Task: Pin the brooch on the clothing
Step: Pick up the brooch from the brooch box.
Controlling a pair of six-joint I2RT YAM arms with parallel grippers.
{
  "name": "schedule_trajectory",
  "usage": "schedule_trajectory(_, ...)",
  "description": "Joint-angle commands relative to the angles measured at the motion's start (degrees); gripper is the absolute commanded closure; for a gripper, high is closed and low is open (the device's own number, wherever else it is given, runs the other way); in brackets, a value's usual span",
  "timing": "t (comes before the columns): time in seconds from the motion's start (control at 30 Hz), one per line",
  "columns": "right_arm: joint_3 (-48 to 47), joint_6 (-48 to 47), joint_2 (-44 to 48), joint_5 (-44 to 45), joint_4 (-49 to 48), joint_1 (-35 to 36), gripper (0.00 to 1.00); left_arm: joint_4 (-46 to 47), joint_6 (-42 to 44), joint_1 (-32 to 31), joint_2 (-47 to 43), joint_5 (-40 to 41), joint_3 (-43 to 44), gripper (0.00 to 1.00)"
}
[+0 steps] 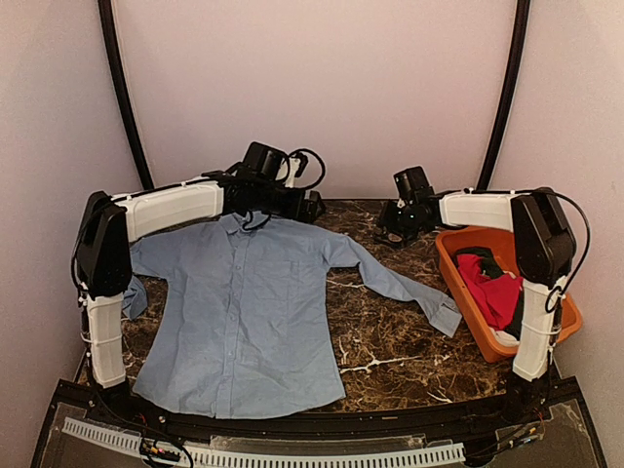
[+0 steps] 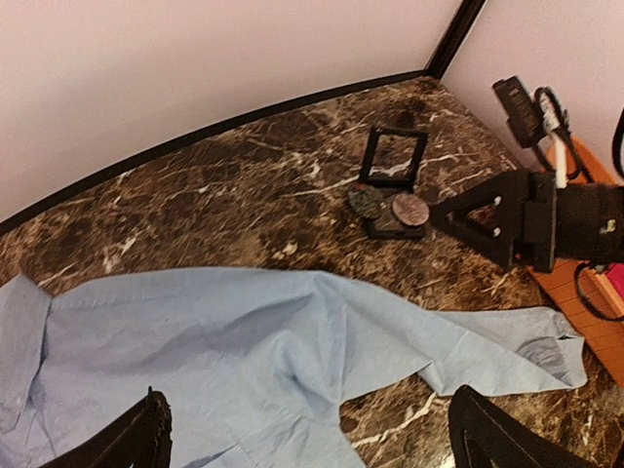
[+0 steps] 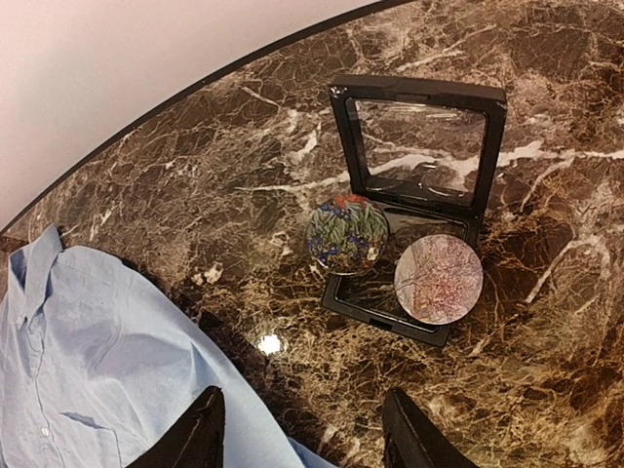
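Nearest us, the shirt [image 1: 244, 312] lay flat on the marble table [image 1: 390, 341], front up and buttoned. Its hem sat at the near edge and its collar pointed away from us. One sleeve stretched out to the right, with the cuff ending just short of the orange bin [image 1: 450, 265]. The other sleeve was bunched up by the left arm's base. A red garment [image 1: 499, 292] sat in the bin with something dark on top of it that we couldn't identify.

Further out, the left gripper [image 2: 310, 400] hung above the shirt's collar end. Its fingers [image 2: 146, 434] were spread wide apart with only blue cloth below them, and it gripped nothing.

Beyond the shirt, the right gripper [image 3: 304, 395] hovered over bare table near the far edge. Its jaws were partly apart with nothing between them and touched nothing. It pointed at the display case [image 3: 419, 146].

The case was black and stood open, its clear-window lid tilted up at the back. A floral brooch [image 3: 346, 236], round with blue, green and red, sat on the left rim of the case's base. A pink brooch [image 3: 439, 278], also round, sat on the base's near right corner, just beside the floral one. They didn't touch. Both brooches were well apart from the shirt, and neither was on the cloth.
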State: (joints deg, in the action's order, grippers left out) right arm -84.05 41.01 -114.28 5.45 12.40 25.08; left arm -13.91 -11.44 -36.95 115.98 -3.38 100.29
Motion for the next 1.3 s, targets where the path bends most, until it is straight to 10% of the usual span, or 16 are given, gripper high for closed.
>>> schedule_trajectory(0.0,-2.07,2.75,-2.25,1.53,-0.9,-0.36,0.48,5.21,-4.77,3.48,7.44,-15.22,6.53,0.01)
schedule_trajectory(0.47,-4.61,-8.8,2.0,6.9,4.95,-0.34,0.5,26.03,-34.31,6.4,41.98,-33.81,41.87,0.01)
schedule_trajectory(1.27,-8.59,-4.98,-4.24,3.41,5.42,-3.58,0.51,33.63,-28.7,3.07,36.24,-32.43,26.68,0.01)
